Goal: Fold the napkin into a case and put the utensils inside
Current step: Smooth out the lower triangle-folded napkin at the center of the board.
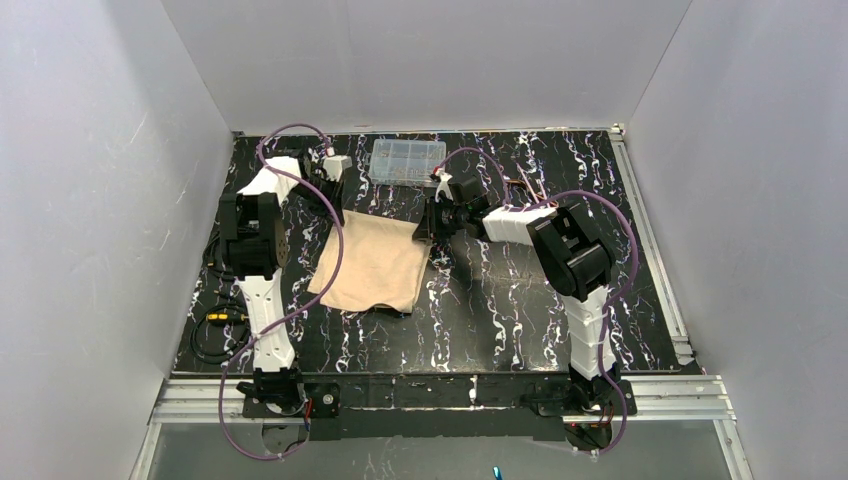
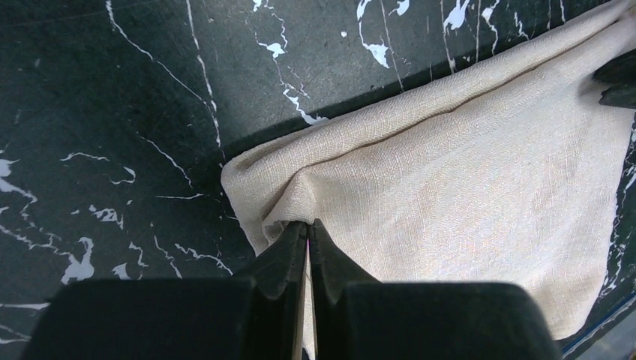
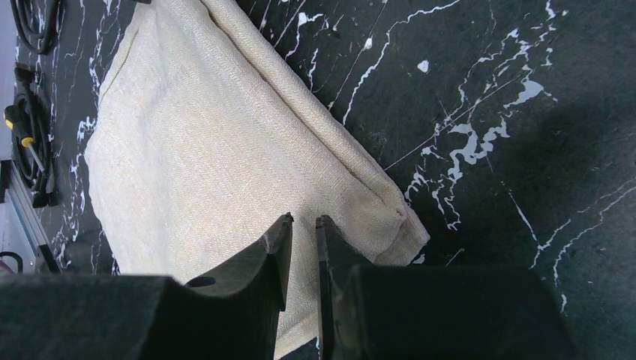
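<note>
Left fingers (image 2: 281, 259) pinch the napkin (image 2: 450, 172) at its corner.

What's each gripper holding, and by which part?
Left gripper pinches the napkin at a corner. Right gripper is over another corner; whether it grips cannot be told.

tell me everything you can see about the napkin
The napkin is a plain beige-tan woven cloth, folded into a rough layered rectangle with a doubled fold along its far edge. It lies mostly flat on the black marbled table between the arms. The left gripper is shut on its far left corner, puckering the cloth into a small ridge. The right gripper sits at the far right corner, fingers narrowly apart; a grip there is unclear.
</note>
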